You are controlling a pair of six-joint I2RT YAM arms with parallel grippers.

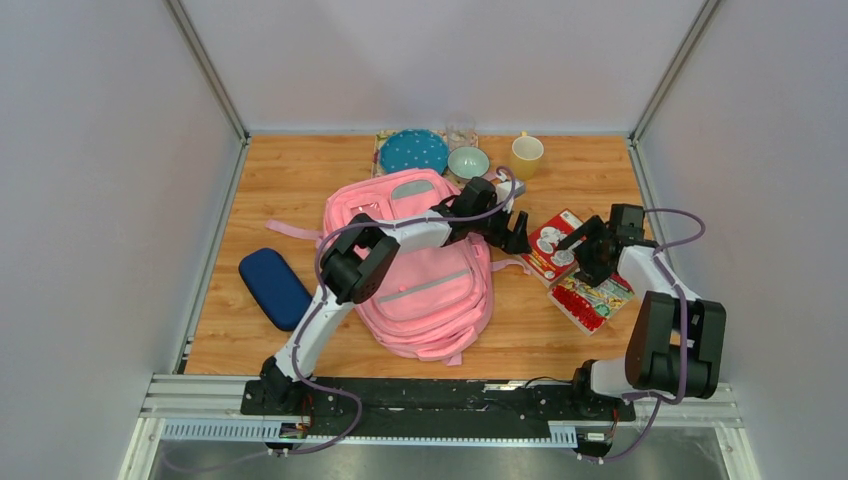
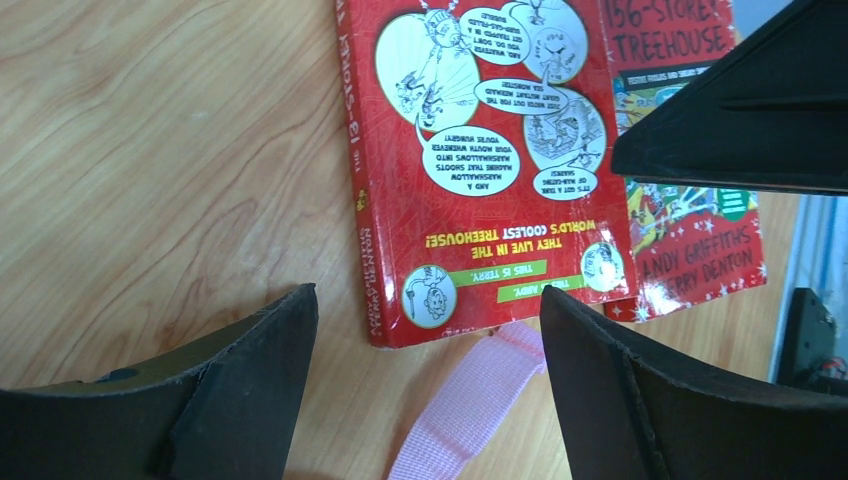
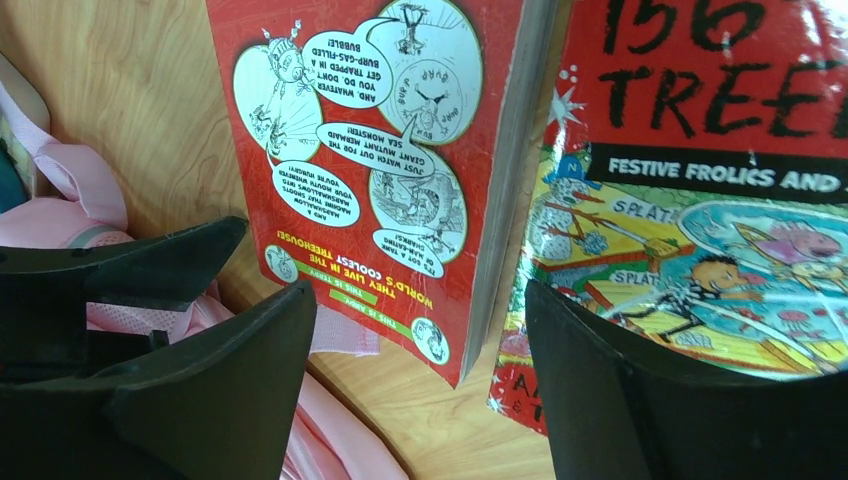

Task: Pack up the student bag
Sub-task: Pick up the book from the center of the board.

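Observation:
The pink student bag (image 1: 420,265) lies flat at the table's middle, with my left arm reaching across it. My left gripper (image 1: 519,238) is open and empty just past the bag's right edge. In the left wrist view the left gripper (image 2: 428,300) has a pink strap end (image 2: 470,410) between its fingers, and a red book (image 2: 480,170) lies just ahead. My right gripper (image 1: 584,252) is open and empty over that red book (image 1: 552,246). In the right wrist view the right gripper (image 3: 420,295) frames the book's corner (image 3: 370,170). A second red book (image 3: 700,180) lies right beside it.
The second book (image 1: 592,298) lies right of the bag. A navy-blue zip pouch (image 1: 275,287) lies left of the bag. A teal plate (image 1: 413,151), a pale bowl (image 1: 468,161), a glass (image 1: 460,130) and a yellow mug (image 1: 526,153) stand along the back edge.

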